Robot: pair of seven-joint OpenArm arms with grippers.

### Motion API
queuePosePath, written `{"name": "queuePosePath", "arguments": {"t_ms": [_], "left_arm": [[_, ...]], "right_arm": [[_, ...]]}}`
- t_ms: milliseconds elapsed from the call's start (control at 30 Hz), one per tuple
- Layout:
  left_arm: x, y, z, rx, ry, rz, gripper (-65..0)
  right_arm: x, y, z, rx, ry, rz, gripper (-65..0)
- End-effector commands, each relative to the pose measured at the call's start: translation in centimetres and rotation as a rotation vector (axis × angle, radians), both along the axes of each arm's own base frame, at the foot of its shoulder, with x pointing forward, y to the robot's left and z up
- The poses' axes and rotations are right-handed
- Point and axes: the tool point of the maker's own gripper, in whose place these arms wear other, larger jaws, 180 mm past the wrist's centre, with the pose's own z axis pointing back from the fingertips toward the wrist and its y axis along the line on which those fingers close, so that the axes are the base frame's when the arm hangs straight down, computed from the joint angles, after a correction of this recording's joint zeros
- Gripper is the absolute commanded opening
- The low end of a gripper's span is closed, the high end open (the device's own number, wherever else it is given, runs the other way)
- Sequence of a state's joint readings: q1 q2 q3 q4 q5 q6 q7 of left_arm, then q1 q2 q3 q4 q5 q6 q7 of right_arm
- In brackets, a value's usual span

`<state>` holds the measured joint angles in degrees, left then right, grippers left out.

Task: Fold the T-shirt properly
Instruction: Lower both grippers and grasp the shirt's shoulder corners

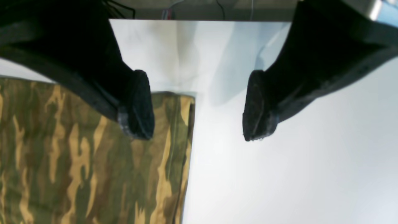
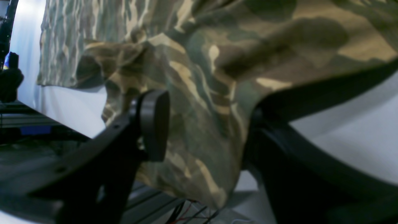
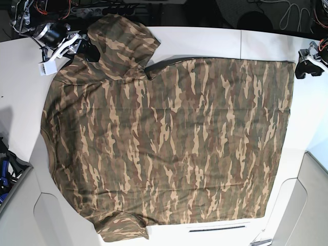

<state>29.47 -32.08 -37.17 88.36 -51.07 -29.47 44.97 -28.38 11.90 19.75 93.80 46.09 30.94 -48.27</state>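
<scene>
Right tool (image 2: 202, 124): jaws parted, sleeve cloth bunched between them; we cannot tell whether the pads pinch it.
Left tool (image 1: 199, 105): jaws wide apart, holding nothing, hovering at the hem corner.
T-shirt (image 3: 169, 138): spread flat across the white counter (image 3: 15, 97).
Risk: we judge the sleeve may slip or drag the body into wrinkles.
Hidden: right pad behind cloth; neck label unseen.

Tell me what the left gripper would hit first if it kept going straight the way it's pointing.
Probably the bare white table. The left gripper is open, one finger above the T-shirt corner, the other over bare table. Depth is unclear, so that finger might catch the hem first.
</scene>
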Motion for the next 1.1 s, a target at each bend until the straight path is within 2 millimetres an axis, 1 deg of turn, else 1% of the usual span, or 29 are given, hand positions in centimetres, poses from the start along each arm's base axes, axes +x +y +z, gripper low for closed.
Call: {"name": "queuePosePath", "arguments": {"t_ms": [0, 133, 267, 400, 500, 633, 800, 1000, 1033, 1067], "left_arm": [[0.8, 0.6, 1.0, 0.020, -0.037, -0.008, -17.5], [0.0, 0.9, -0.5, -0.001, -0.011, 0.018, -17.5], [-0.7, 0.4, -1.8, -0.033, 0.018, 0.016, -17.5], [-0.9, -0.5, -2.5, -0.061, 0.011, 0.019, -17.5], [-1.1, -1.8, -2.9, -0.094, -0.002, -0.013, -17.5], [-1.5, -3.0, -3.5, -0.138, 0.000, -0.005, -17.6], [-1.7, -4.3, -3.8, -0.173, -0.008, -0.032, -17.6], [-1.5, -4.4, -3.6, -0.186, -0.020, -0.030, -17.8], [-1.4, -4.5, -3.6, -0.187, -0.023, -0.035, -18.2], [-1.4, -4.5, -3.6, -0.186, -0.024, -0.034, -20.2]], "right_arm": [[-1.4, -0.4, -0.9, -0.043, 0.064, 0.035, -32.4], [-1.4, -0.4, -0.9, -0.042, 0.065, 0.036, -32.4], [-1.4, -0.2, -0.7, -0.028, 0.061, 0.034, -32.4], [-1.7, 0.8, -0.5, 0.019, 0.078, 0.040, -32.4], [-2.0, 2.1, -0.4, 0.057, 0.077, 0.056, -32.4], [-2.2, 2.8, -0.5, 0.078, 0.087, 0.051, -32.4], [-2.3, 3.4, 0.0, 0.117, 0.081, 0.056, -32.4], [-2.1, 3.5, 0.2, 0.132, 0.074, 0.050, -32.4], [-2.1, 3.5, 0.2, 0.132, 0.074, 0.050, -32.5], [-2.1, 3.5, 0.2, 0.132, 0.075, 0.050, -32.7]]}}
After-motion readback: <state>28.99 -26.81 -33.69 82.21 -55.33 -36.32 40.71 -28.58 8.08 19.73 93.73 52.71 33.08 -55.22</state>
